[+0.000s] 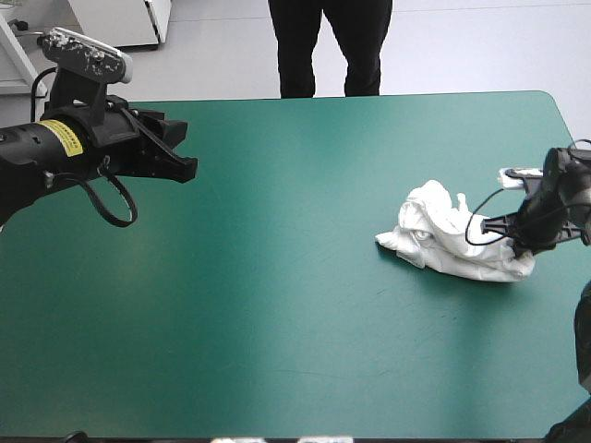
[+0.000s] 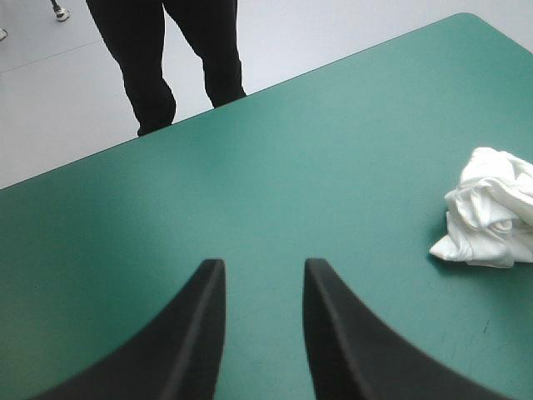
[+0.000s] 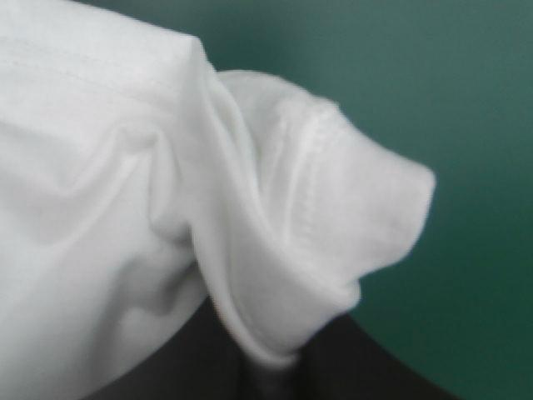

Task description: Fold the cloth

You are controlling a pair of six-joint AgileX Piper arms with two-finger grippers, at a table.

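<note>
- The left gripper (image 2: 263, 267) hangs over the far-left part of the table (image 1: 277, 305), its fingers spread with nothing between them.
- A wide stretch of teal-green cover lies between it and the T-shirt (image 1: 452, 235).
- The T-shirt is a crumpled heap near the right edge, and its outline is hard to read.
- The right gripper (image 1: 513, 247) pinches a hemmed fold at the heap's right end, its fingertips hidden by cloth.
</note>
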